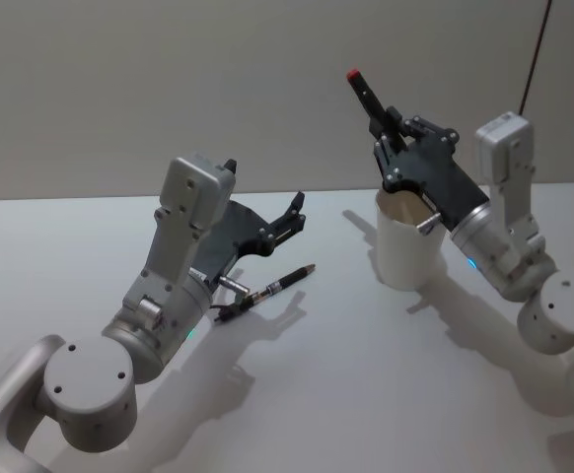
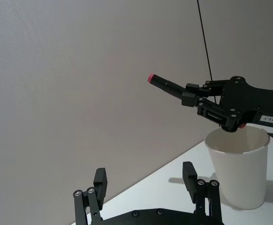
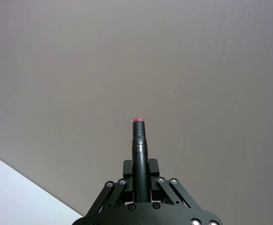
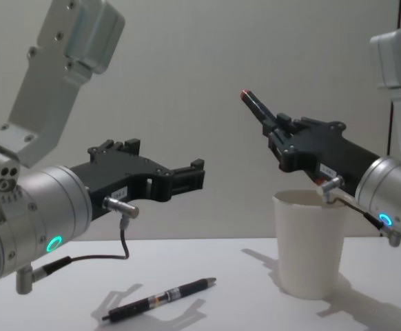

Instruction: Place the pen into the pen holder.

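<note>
Red-tipped pen point(image 1: 364, 92), right tool point(image 1: 390, 124), seemingly over cup point(image 1: 403, 254)

On my left wrist camera, the left gripper point(image 2: 145, 172) has its two fingers spread wide apart. Beyond it the pen holder point(image 2: 239, 173) stands upright on the white table point(image 2: 160, 187). The right gripper point(image 2: 190, 93) hangs just over the cup's rim, clamped on a black pen point(image 2: 167, 85). The pen's red-tipped end is tilted up and away from the cup.
</note>
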